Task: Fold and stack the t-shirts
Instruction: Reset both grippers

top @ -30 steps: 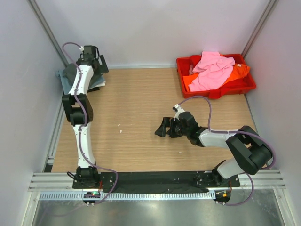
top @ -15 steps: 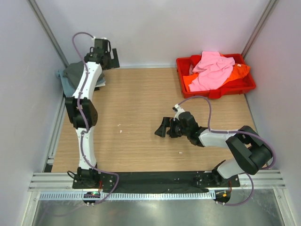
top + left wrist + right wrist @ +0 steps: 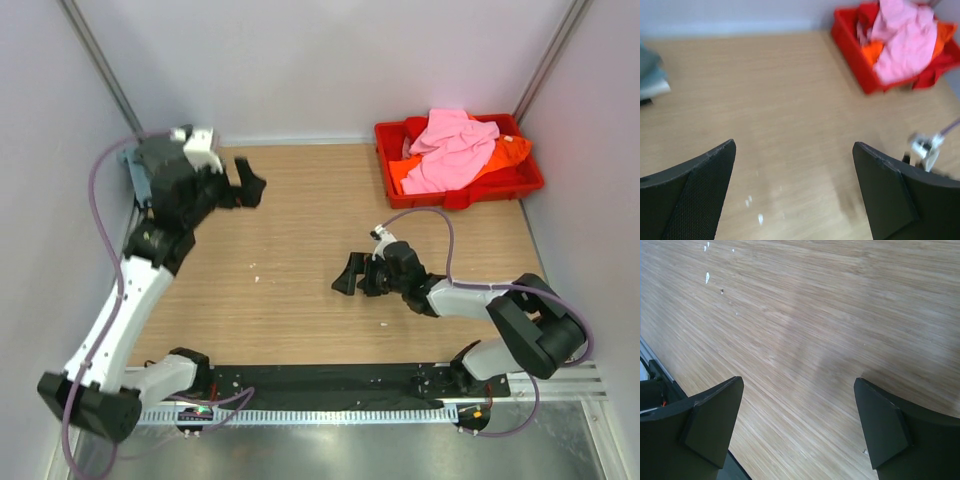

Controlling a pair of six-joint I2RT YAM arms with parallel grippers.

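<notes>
**A:** What is the left gripper (image 3: 794, 146) doing?

**B:** Its jaws stand wide apart with nothing between them. It hangs above bare table (image 3: 300, 225), near the far left corner.

**A:** And the right gripper (image 3: 798, 381)?

**B:** It is spread just as wide and also holds nothing. It sits low over the wood near the middle of the table and points left. A few white specks (image 3: 707, 275) lie on the boards ahead of it.

**A:** Where are the t-shirts?

**B:** They are in 2 places. A folded stack (image 3: 651, 75) lies at the far left edge of the table. The left wrist view shows a teal-grey layer with white under it, and in the top view the left arm hides most of it. The rest are loose in the red tray (image 3: 462, 196) at the far right corner. There a crumpled pink shirt (image 3: 452, 152) lies on top of an orange shirt (image 3: 512, 152).

**A:** Is either gripper near the tray?

**B:** No, both are well apart from it. The right gripper is the closer of the 2.
</notes>
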